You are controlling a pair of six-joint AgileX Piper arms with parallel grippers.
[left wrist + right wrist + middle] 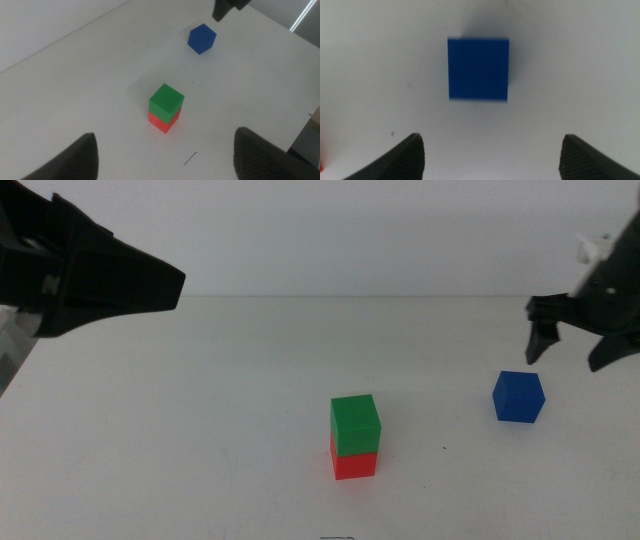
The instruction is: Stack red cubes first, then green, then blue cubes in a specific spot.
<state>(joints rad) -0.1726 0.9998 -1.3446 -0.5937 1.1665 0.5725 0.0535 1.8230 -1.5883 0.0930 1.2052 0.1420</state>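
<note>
The right hand (570, 345), jaws apart, hovers just above the small dark-blue cube (518, 397) on the white desk (200, 430), right of the green cube (355, 425) stacked on the red cube (354, 465). The left hand (165, 155) waits far left, jaws apart.

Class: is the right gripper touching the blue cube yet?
Apart. The right wrist view shows bare white table between the open right gripper and the blue cube; neither jaw meets it.
</note>
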